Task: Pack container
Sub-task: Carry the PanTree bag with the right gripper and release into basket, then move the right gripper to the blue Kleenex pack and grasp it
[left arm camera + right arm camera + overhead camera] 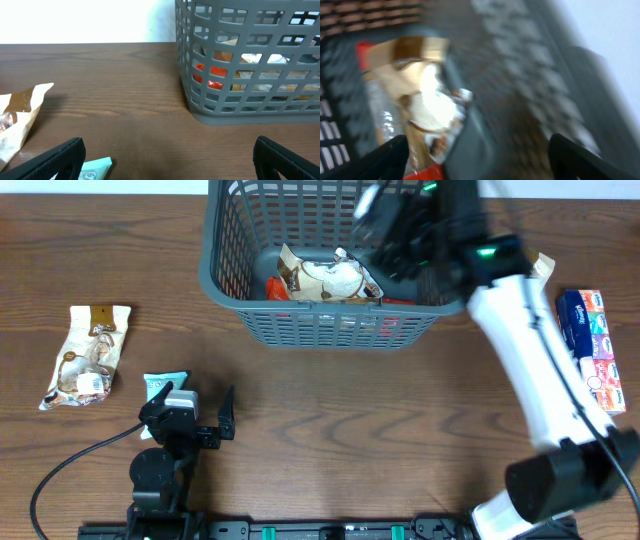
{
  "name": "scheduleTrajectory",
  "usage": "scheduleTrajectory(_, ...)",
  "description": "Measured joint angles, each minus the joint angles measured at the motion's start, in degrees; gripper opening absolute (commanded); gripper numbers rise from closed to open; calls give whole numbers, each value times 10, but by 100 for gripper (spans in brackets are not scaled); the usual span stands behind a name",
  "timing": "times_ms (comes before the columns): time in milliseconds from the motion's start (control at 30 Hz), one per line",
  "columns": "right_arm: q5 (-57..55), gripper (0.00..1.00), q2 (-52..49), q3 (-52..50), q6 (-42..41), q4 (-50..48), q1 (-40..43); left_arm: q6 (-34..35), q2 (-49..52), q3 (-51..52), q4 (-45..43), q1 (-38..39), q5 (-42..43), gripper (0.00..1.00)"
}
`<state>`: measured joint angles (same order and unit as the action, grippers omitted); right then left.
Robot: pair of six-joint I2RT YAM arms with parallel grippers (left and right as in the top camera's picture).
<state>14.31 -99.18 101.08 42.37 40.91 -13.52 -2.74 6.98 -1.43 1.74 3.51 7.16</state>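
Right arm (520, 340) stretched over basket (225, 275), right fingers (385, 160) spread, empty; left fingers (60, 160) wide apart, low over table (350, 430). Basket grey, latticed, holding packets (325, 278).

One packet (325, 278) lies in the container (320, 330), perhaps atop others; another packet (88, 355) lies well left.

Table (350, 400) of dark brown wood grain with a soft sheen; basket (300, 325) of matt grey moulded plastic, smooth rim; packet in the basket (325, 278) of crinkled glossy film; packet on the table (88, 358) of wrinkled shiny wrap; tissue packs (592, 330) in glossy printed film; arm shell (525, 350) of smooth white plastic
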Motion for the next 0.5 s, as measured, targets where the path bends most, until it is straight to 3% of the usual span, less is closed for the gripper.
scheduleTrajectory(267,-21,93,116,76,-172,86,276,0,0,0,0,0,0,99)
scheduleTrajectory(500,-28,99,106,70,-165,202,439,0,0,0,0,0,0,99)
